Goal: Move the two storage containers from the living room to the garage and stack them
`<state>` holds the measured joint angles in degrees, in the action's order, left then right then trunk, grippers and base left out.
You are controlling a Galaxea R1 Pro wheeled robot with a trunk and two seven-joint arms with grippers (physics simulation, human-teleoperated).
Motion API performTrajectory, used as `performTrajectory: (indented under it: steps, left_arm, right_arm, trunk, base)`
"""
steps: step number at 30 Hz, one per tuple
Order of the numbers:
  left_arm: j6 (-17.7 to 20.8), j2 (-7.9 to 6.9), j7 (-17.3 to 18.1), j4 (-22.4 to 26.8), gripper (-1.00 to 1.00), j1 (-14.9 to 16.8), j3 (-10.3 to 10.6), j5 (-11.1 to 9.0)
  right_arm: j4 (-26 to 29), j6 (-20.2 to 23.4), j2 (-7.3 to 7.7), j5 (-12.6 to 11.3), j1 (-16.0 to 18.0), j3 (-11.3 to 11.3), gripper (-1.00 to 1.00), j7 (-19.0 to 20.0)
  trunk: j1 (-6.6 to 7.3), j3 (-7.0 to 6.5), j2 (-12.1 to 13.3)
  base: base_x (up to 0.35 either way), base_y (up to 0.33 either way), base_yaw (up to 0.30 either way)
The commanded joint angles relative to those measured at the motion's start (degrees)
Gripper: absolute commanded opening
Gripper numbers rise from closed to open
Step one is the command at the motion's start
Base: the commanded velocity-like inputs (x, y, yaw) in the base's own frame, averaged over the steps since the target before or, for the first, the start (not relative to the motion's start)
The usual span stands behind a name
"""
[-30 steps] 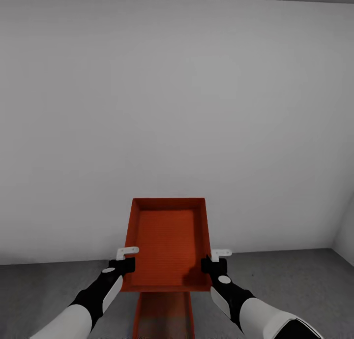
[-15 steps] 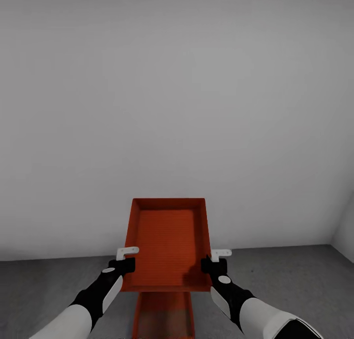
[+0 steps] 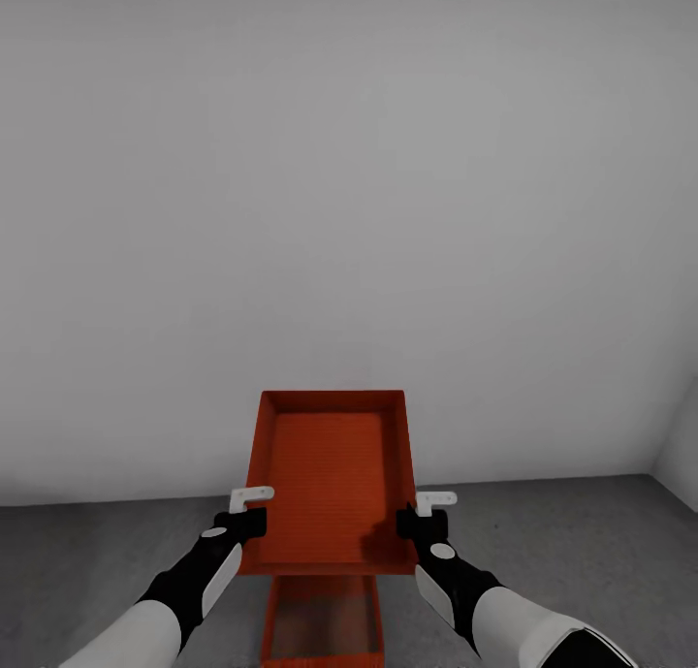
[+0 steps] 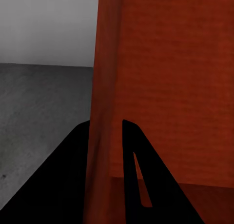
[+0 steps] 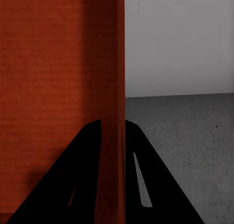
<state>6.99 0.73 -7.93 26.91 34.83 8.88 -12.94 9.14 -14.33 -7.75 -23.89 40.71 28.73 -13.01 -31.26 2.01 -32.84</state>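
Both sets of fingers grip the upper storage container [image 3: 334, 484] by its long walls: the left gripper [image 3: 248, 515] pinches the left wall, the right gripper [image 3: 425, 517] the right, as the wrist views show up close. Over the last second the lower storage container [image 3: 323, 621] on the concrete floor [image 3: 582, 552] has come further into the head view, its near rim now visible. Judged from that, stacking is close.
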Motion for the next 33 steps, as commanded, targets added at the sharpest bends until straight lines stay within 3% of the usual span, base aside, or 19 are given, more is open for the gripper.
performTrajectory:
  steps: [1,33]
  left_arm:
    - [0.31,-0.12,-0.77,0.33,-1.0,0.07,0.18,0.11]
    - [0.31,-0.12,-0.77,0.33,-1.0,0.07,0.17,0.09]
  right_arm:
    - [-3.78,-0.44,0.54,-1.34,0.07,-1.31,-1.0,-0.17]
    - [-3.78,-0.44,0.52,-1.33,0.07,-1.31,-1.0,-0.17]
  trunk:
    - [-0.02,0.21,-0.12]
    - [-0.02,3.16,-0.12]
  base:
    - [0.0,0.0,0.0]
    - [0.0,0.0,0.0]
